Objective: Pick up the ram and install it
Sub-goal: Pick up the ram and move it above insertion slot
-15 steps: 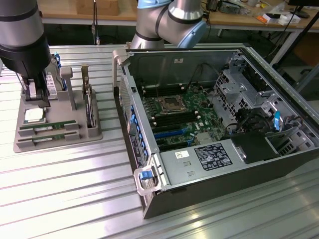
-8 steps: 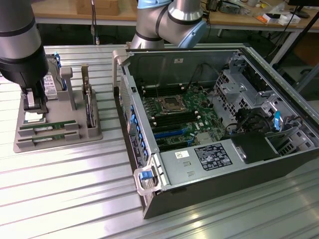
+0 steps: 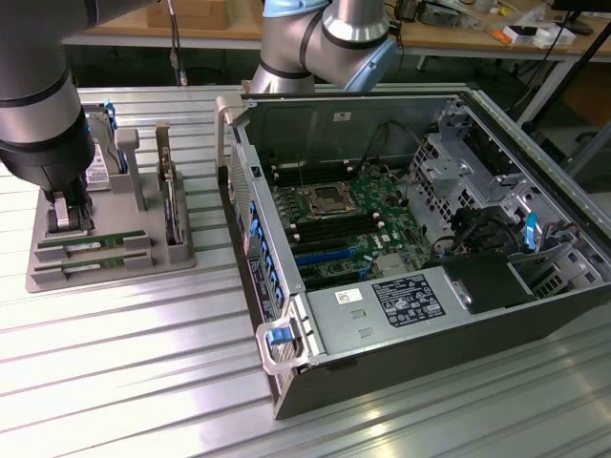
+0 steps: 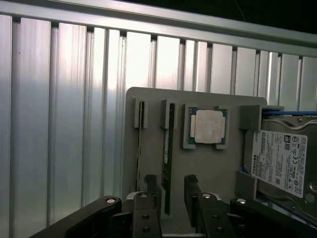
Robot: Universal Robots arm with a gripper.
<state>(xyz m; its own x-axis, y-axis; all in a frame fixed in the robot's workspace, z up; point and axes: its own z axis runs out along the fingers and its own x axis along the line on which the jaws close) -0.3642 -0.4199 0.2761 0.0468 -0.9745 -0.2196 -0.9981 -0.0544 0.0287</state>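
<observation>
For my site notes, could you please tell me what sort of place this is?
Probably a robotics lab: an open computer case on a ribbed aluminium table, a robot arm over a parts tray, cluttered workbenches behind.

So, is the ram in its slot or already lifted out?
In: the ram sits in its slot on the grey holder, jaws of the gripper open either side.

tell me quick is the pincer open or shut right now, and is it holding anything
Pincer: open, holding nothing; it straddles the ram standing in the grey tray.
</observation>
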